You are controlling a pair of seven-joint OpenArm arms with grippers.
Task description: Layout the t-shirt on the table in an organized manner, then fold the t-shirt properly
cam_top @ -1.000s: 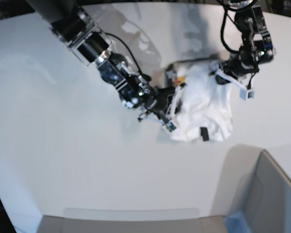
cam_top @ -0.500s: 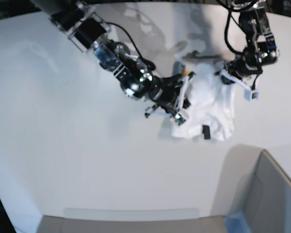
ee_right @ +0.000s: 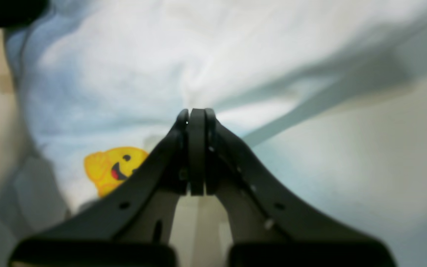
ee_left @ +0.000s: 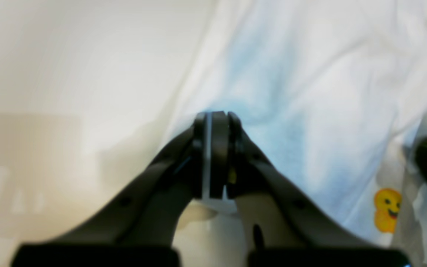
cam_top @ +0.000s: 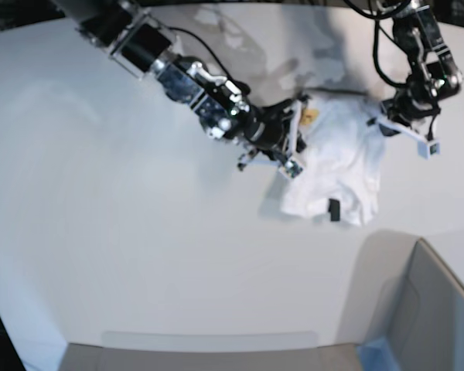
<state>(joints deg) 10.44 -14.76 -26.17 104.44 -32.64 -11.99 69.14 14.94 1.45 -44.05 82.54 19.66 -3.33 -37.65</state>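
Where our left wrist looks down, our left gripper (ee_left: 213,122) pinches the white cloth t-shirt (ee_left: 310,92). From our right wrist, our right gripper (ee_right: 195,118) clamps it too. Base view: it is held up over the plain white table (cam_top: 139,247).

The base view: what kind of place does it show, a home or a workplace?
Probably a robot lab or test bench, not a home. Two robot arms reach over a large bare white table, both gripping one white t-shirt. A grey box stands at the near corner.
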